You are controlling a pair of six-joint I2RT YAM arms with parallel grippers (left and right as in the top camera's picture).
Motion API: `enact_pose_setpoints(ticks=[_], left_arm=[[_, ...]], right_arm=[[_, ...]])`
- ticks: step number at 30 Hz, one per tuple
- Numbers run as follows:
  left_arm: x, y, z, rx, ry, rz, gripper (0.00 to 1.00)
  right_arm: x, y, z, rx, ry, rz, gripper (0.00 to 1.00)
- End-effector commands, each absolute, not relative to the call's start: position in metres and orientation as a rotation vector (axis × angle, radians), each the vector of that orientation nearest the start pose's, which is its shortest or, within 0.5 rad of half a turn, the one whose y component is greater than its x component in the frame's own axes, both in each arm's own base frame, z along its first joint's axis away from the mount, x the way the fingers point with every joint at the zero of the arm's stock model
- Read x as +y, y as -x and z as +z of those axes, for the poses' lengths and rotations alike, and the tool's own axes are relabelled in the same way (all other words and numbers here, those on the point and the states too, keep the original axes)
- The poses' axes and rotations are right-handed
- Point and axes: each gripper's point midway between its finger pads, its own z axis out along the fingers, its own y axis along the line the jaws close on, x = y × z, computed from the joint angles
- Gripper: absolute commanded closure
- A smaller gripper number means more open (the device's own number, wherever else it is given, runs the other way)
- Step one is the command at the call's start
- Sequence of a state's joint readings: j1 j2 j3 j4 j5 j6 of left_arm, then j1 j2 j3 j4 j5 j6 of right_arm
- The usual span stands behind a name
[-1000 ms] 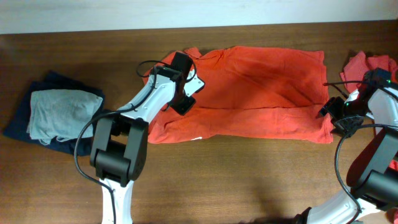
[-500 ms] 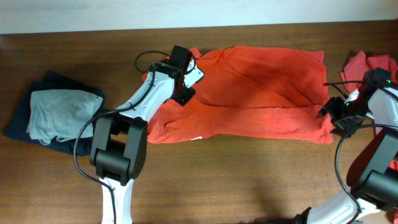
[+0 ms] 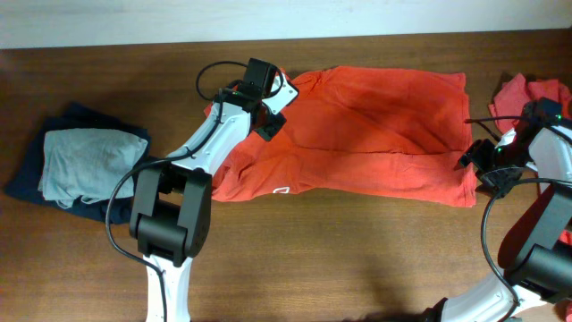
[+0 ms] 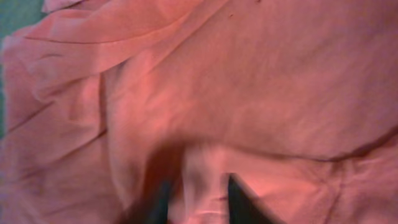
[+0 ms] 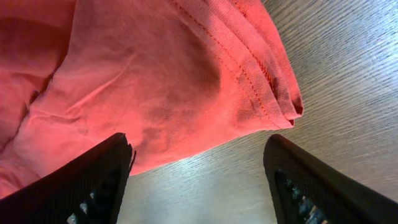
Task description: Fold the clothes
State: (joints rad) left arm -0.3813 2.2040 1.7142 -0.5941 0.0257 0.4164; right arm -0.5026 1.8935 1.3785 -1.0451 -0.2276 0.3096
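Note:
An orange-red T-shirt (image 3: 366, 134) lies spread across the middle of the table, with a small white logo (image 3: 280, 190) showing at its near left hem. My left gripper (image 3: 268, 112) is down on the shirt's far left part. In the left wrist view its fingers (image 4: 239, 202) stand a little apart around a raised ridge of the cloth (image 4: 202, 180); whether they pinch it I cannot tell. My right gripper (image 3: 474, 165) hangs open just off the shirt's near right corner (image 5: 273, 93), above bare wood, holding nothing.
A second orange-red garment (image 3: 527, 92) lies bunched at the right edge behind my right arm. A folded pale grey garment (image 3: 89, 161) rests on a navy one (image 3: 27, 183) at the left. The brown wooden table (image 3: 340, 259) stretches in front of the shirt.
My left gripper has moved toward the far edge of the shirt. The shirt's near left part has shifted with it and the white logo now shows. The right arm has not moved.

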Motion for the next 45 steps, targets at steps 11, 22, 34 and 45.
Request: enact_pose_setpoints(ticks=[11,22,34,45], left_arm=[[-0.179,-0.47,0.065,2.697,-0.879,-0.122,0.04],[-0.109,-0.399,0.129,3.066,-0.562,-0.359,0.21],[-0.103,-0.355,0.121,3.294,-0.294,-0.527,0.51],[-0.091,-0.328,0.062,3.45,-0.07,-0.253,0.52]], right_arm=[[-0.136,-0.328,0.065,2.816,-1.194,0.349,0.3],[-0.133,-0.327,0.065,2.846,-1.135,0.35,0.3],[-0.101,-0.316,0.061,2.986,-1.02,0.343,0.22],[-0.098,-0.295,0.04,3.047,-1.048,0.305,0.21]])
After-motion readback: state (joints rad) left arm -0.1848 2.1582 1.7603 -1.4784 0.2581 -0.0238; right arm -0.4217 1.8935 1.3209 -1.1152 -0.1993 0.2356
